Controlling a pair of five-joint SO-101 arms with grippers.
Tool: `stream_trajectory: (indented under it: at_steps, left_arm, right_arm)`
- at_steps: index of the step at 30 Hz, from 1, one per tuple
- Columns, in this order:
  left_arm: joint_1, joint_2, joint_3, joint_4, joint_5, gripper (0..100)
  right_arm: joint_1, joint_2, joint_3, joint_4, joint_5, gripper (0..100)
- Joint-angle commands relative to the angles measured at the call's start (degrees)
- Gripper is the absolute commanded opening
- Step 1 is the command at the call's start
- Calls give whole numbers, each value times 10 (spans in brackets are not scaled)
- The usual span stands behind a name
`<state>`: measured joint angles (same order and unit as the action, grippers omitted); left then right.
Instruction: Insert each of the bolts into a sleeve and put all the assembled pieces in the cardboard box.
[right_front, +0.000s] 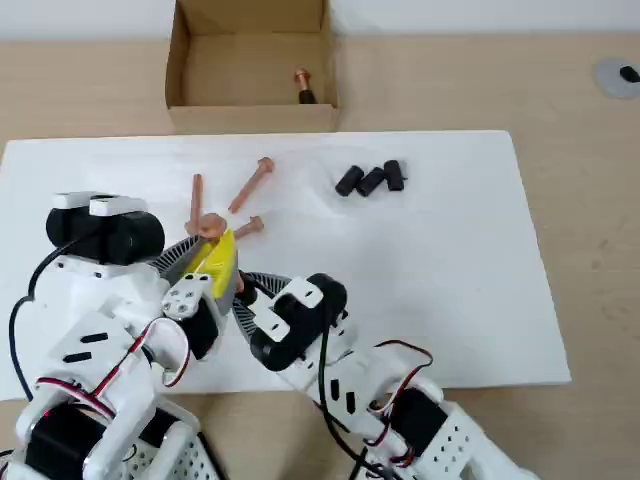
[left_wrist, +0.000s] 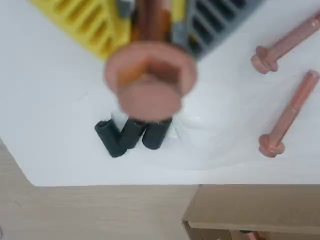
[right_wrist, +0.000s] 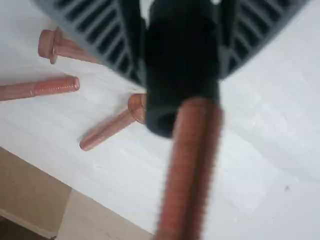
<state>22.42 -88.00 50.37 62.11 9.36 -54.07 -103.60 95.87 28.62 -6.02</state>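
Left pincer (left_wrist: 150, 17) clamps a bolt (left_wrist: 150, 80), tip touching the sleeve (right_wrist: 180, 75) clamped in right pincer (right_wrist: 180, 20).

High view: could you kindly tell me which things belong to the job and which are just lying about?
Job: copper-coloured metal bolts; black cylindrical sleeves; open brown cardboard box; assembled bolt-and-sleeve inside it.
Lying about: round grey disc on the wooden table.

Each bolt (right_front: 250, 186) is copper-brown and each sleeve (right_front: 371, 181) plain black on the white sheet (right_front: 450, 280) over a pale wood-grain table (right_front: 590, 200), the cardboard box (right_front: 250, 118) is tan, the left gripper (left_wrist: 150, 22) has ribbed fingers, one yellow and one grey, and the right gripper (right_wrist: 182, 30) ribbed dark grey ones.
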Motion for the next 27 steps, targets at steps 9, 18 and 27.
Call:
stream_trajectory:
  at_steps: [9,18,27]
  left_arm:
    - [-20,-4,-1,-18,-25,9]
    - [-47,-4,57,-65,-25,9]
    - [-46,-4,54,-65,-21,9]
  right_arm:
    - [-14,-98,-37,-18,1,9]
    - [-14,-99,-48,-18,1,9]
    - [-14,-99,-47,-18,1,9]
